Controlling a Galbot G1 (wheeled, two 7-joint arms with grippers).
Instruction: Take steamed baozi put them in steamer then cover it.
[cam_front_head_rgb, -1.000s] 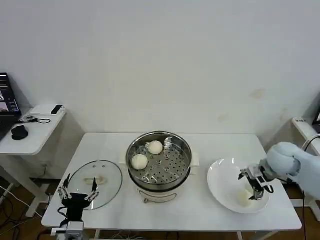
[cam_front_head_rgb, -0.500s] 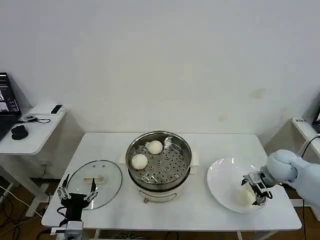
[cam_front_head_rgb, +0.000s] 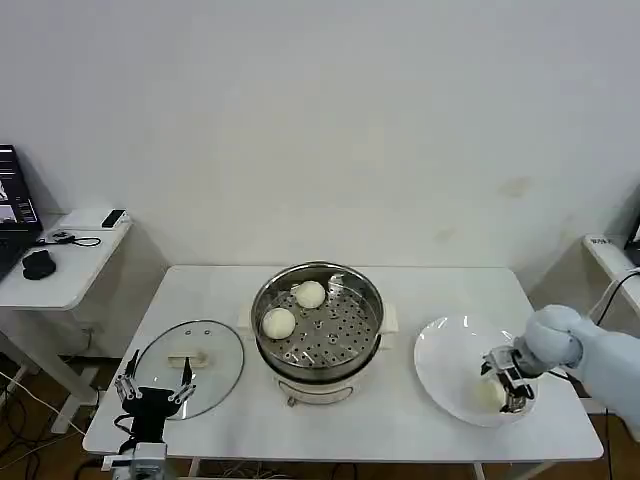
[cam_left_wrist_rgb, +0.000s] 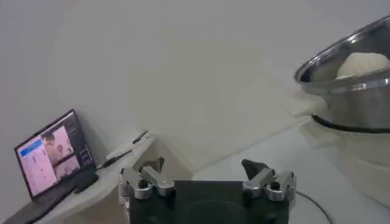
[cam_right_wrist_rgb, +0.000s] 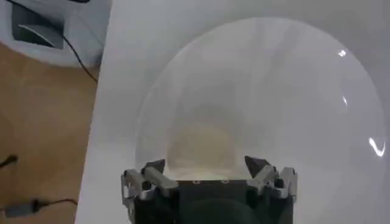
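At the table's near left corner the left gripper (cam_front_head_rgb: 155, 391) hangs idle with fingers spread and empty, by the glass lid (cam_front_head_rgb: 190, 353). On the near right, the right gripper (cam_front_head_rgb: 507, 384) hovers over a white plate (cam_front_head_rgb: 440, 350), fingers wide apart around a smooth cream baozi (cam_right_wrist_rgb: 201, 145), gripping nothing. Farther back at centre, the shiny steamer (cam_front_head_rgb: 318, 325) holds two round buns (cam_front_head_rgb: 279, 322) on its perforated tray's left, the right half bare.

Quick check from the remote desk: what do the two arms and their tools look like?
The right arm has a smooth, rounded pale blue-white shell. Both the right tool and left tool have black bodies with silver metal finger links and dark tips. A thin dark cable runs beside the right arm.
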